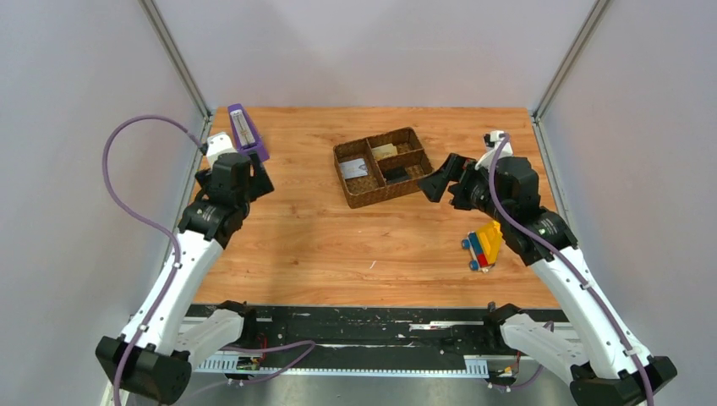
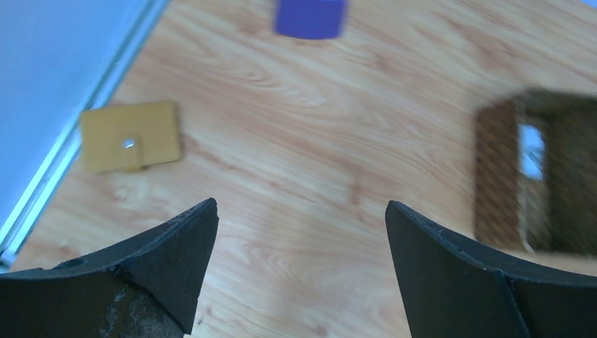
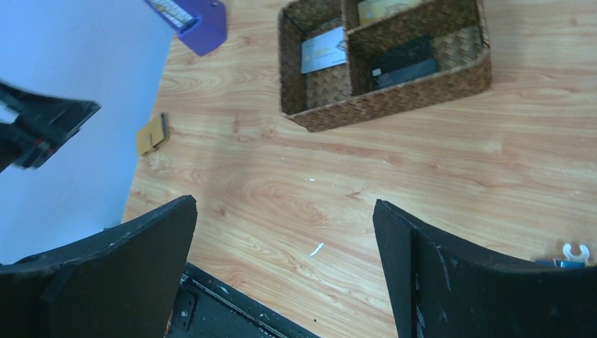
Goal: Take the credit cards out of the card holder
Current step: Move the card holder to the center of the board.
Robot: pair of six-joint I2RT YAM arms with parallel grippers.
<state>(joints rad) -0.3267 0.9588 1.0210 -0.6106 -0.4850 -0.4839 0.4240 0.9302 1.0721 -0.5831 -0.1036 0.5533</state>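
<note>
Left gripper [image 2: 299, 215] and right gripper [image 3: 285, 211] spread, empty; card holder [image 2: 130, 136] looks shut; print on cards [image 3: 322, 51] in tray [image 3: 394, 105] too blurred to read

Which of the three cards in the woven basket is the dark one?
The black card, alone in the near right compartment of the basket. The pale card and the yellowish card lie in the other two compartments.

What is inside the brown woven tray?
The woven tray holds one card per compartment: a silver-grey card, a gold card and a black card. Anything lying beneath them is covered.
</note>
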